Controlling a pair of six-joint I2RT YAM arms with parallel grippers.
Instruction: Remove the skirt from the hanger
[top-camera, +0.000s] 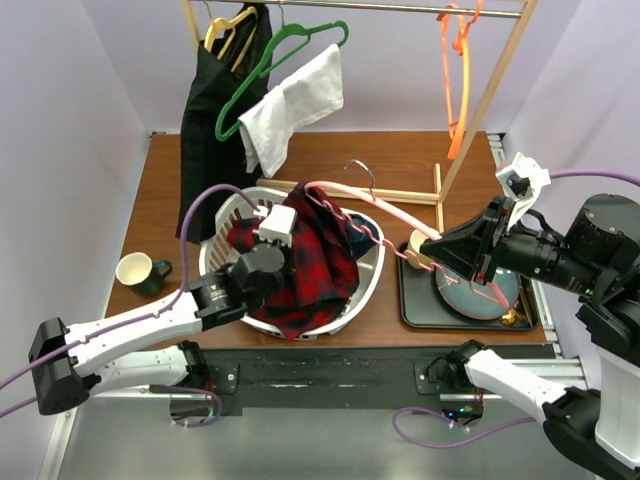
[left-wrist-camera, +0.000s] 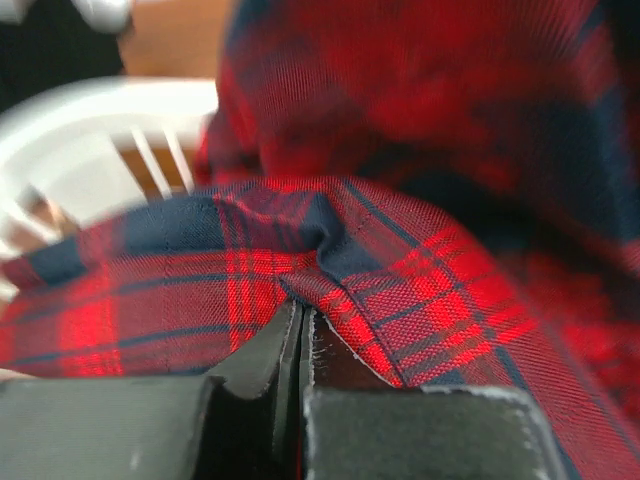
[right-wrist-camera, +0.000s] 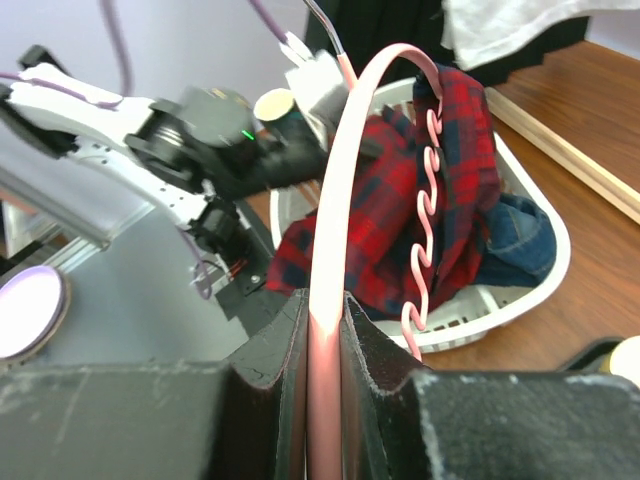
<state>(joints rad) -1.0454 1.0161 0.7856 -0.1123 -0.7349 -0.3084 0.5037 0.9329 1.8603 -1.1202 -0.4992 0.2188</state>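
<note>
standing near the left edge of the table (top-camera: 400, 160), a green mug (top-camera: 135, 270) is well apart from the rest. right of it, the left gripper (left-wrist-camera: 300, 335) has its jaws pinched tight on a fold of the red plaid skirt (top-camera: 315, 265). the skirt is bunched over a white laundry basket (top-camera: 372, 272), its upper part free just behind the left end of a pink hanger (top-camera: 385, 212) and its lower part spilling over the near rim. blue denim (right-wrist-camera: 515, 235) lies in the basket beneath it. the hanger slants right to the right gripper (right-wrist-camera: 322, 335), whose jaws are clamped on its pink bar, above a dark tray (top-camera: 412, 312) holding a blue plate (top-camera: 458, 300). on the far rail, a black garment (top-camera: 208, 110), a green hanger (top-camera: 270, 60) with a white cloth (top-camera: 295, 100), and an orange hanger (top-camera: 458, 90) hang.
</note>
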